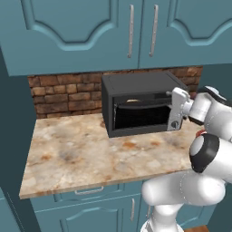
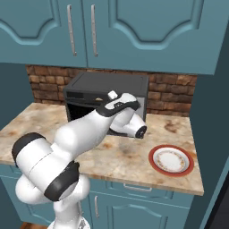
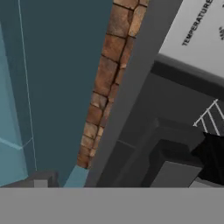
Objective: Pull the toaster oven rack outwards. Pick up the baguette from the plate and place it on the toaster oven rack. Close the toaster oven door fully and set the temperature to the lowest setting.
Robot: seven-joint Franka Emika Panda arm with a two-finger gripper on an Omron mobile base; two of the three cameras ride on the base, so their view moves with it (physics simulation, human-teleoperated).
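The toaster oven point(image 1: 140, 106) sits at the back of the marbled table point(image 1: 81, 154), against the brick wall point(image 1: 63, 95), in the middle of the left base view and in the upper middle of the right base view. Its front looks open in the left base view: the dark cavity shows, with a pale golden shape at its upper left that may be the baguette point(image 1: 131, 102), though it is too small to be sure. In the hand view a few thin silver wires of the toaster oven rack point(image 3: 210, 118) appear at the right edge, below a pale grey panel printed with the word TEMPERATURE point(image 3: 199, 28) in the upper right. The hand point(image 1: 177, 108) is at the right end of the oven front, by the silver control panel, and its jaws stand wide with nothing seen between them; one dark fingertip point(image 3: 212, 157) shows at the lower right of the hand view. The plate point(image 2: 171, 160), white with an orange-red rim, lies bare on the table at the lower right of the right base view, well apart from the oven. Teal cabinet doors point(image 1: 90, 31) hang above.
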